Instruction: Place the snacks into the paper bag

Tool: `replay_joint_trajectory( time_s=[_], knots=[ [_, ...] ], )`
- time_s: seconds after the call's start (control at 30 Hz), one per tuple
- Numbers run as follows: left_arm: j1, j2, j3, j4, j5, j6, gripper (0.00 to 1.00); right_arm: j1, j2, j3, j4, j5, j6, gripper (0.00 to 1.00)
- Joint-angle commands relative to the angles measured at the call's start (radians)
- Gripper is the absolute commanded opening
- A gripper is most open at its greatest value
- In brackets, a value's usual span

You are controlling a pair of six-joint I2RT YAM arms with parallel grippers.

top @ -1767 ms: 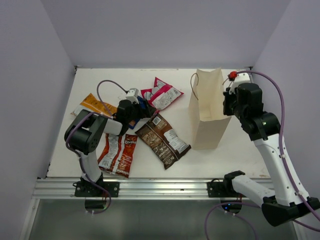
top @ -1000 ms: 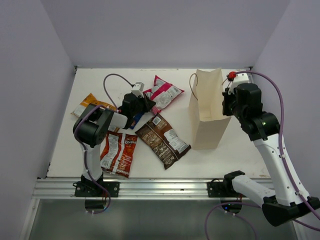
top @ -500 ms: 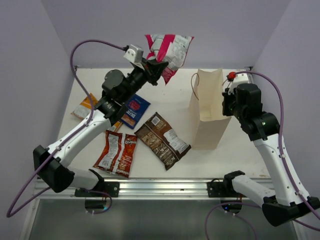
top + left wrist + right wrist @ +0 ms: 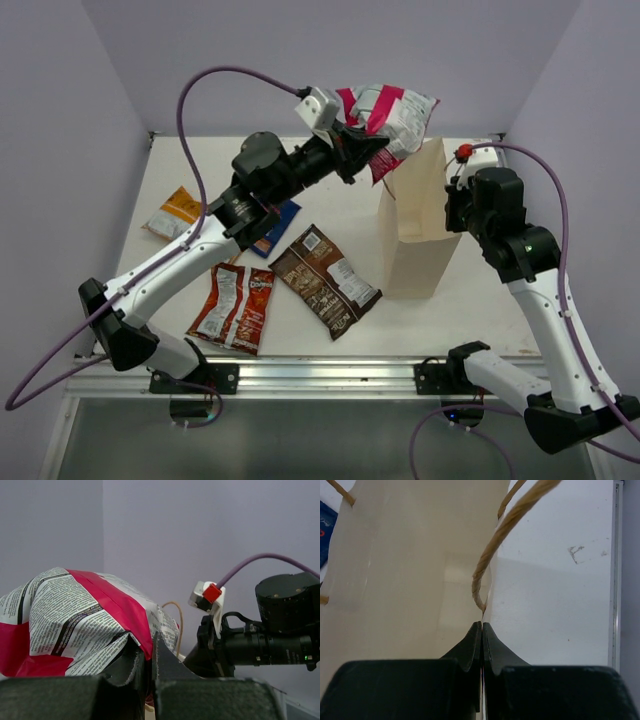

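— Desk: How does your overhead frame read?
— Photographer: Bright and even, in soft, diffuse light. The table (image 4: 430,325) around the paper bag (image 4: 415,240) is near white and free of glare, and you get only faint, soft-edged shadows near it.
— Desk: And your wrist views?
— Photographer: Dimmer beside the bag. The left gripper (image 4: 151,652) is a dark blur, while the pink-and-white packet (image 4: 75,615) stays legible. Against the bag, your right gripper (image 4: 481,630) is black and soft, and the paper washes out pale.
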Motion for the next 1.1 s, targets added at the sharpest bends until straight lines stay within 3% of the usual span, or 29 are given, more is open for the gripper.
replay_joint_trajectory(
  time_s=[0.0,0.3,0.43,0.7,0.83,1.07],
  knots=[
    [-0.041,0.014,0.069,0.002,0.013,0.052,0.0,0.006,-0.019,0.0,0.006,-0.008,-0.011,0.0],
    [-0.122,0.088,0.167,-0.061,0.028,0.088,0.0,0.006,-0.021,0.0,0.005,-0.005,-0.011,0.0],
    [-0.194,0.146,0.272,-0.241,-0.091,0.18,0.0,0.006,-0.027,-0.003,0.008,0.002,-0.013,0.0],
    [-0.284,0.196,0.378,-0.452,-0.328,0.299,0.0,0.007,-0.028,0.0,0.005,0.008,-0.011,0.0],
    [-0.294,0.244,0.491,-0.591,-0.372,0.298,0.0,0.007,-0.033,0.003,0.003,0.016,-0.011,0.0],
    [-0.294,0.273,0.507,-0.699,-0.435,0.307,0.0,0.009,-0.033,0.004,0.002,0.021,-0.01,0.0]
  ],
)
